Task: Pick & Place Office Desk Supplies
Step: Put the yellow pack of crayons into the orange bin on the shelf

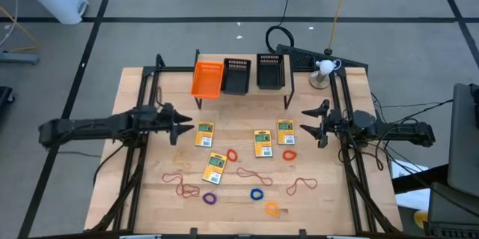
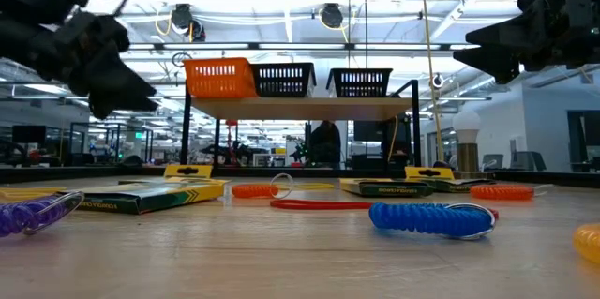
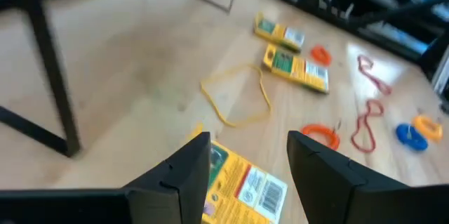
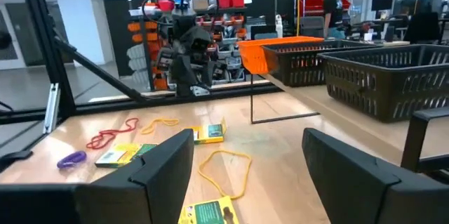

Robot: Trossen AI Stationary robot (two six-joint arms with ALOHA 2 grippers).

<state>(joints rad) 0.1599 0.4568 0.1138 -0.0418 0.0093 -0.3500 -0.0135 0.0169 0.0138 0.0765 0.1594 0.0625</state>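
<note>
Four packets (image 1: 204, 134) are seen flat mid-worktop, between loops (image 1: 302, 186) and rings (image 1: 257, 194) toward the near edge. Their green label print cannot be read. One packet is partly hidden behind the left hand (image 3: 247, 164). Both hands, left and right (image 1: 310, 121), are held above the worktop, fingers apart, empty.

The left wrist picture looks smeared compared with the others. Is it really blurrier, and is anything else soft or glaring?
Yes: in the left wrist view the packets and the rack leg are streaked with motion blur. The right wrist view is sharp, down to the orange tray. In the low view the near blue ring is soft, and ceiling lights glare behind the trays. The high view is evenly lit.
</note>
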